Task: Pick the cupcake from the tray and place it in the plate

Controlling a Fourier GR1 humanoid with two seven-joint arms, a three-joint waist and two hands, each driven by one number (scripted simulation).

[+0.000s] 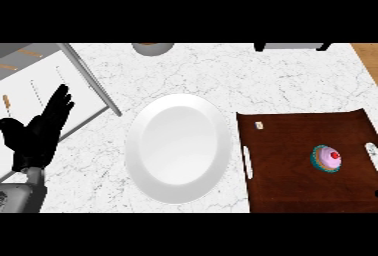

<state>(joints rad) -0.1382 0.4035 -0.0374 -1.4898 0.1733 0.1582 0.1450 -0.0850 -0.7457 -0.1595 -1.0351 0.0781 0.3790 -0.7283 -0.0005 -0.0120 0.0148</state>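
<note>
One hand shows clearly in our head view: our left hand (38, 134), at the left edge above its grey forearm, with its fingers (59, 102) straight and pointing up, and nothing in them. It rests over the left rim of the table (221, 75), partly above the pale drawer front with the grey bar that runs slantwise there. Our right hand shows only as a dark fingertip at the right edge, over the tray.

We see the cupcake (327, 158) well apart from our left fingers, far over on the right. It stands upright on the dark brown tray (295, 190), right of the tray's middle, with pink frosting, a red cherry on top and a teal wrapper. The tray has a white handle on each short side and a small pale tag near its upper left corner.

Between our left hand and the tray lies the white plate (177, 148), bare, with its right rim just beside the tray's left edge. At the table's far edge we make out a grey round thing and a dark object, both cut off.
</note>
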